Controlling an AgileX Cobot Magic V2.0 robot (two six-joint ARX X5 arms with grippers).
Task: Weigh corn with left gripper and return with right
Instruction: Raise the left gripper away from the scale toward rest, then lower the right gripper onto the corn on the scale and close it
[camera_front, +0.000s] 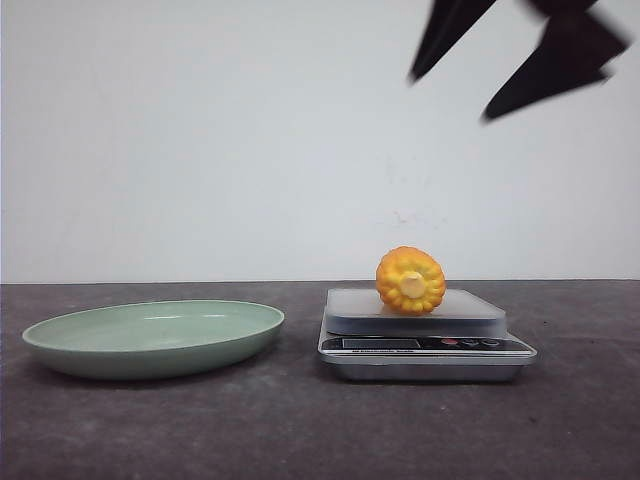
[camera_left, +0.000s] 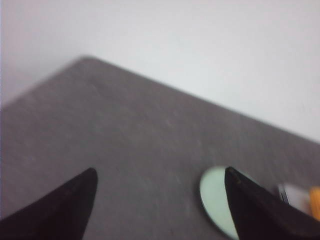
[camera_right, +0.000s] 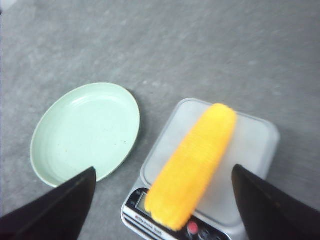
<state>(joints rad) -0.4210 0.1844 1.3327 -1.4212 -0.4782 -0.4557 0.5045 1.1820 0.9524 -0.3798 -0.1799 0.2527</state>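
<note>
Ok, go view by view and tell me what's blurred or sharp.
Front view: corn, scale and plate sharp; right gripper at the top smeared. Left wrist view: soft all over, left gripper edges fuzzy. Right wrist view: plate crisp, corn's kernels washed out, near end soft.

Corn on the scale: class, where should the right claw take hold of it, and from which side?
Grip the corn around its middle, coming from above with the right claw open. It lies flat on the scale, so fingers should close across its narrow ribbed width.
</note>
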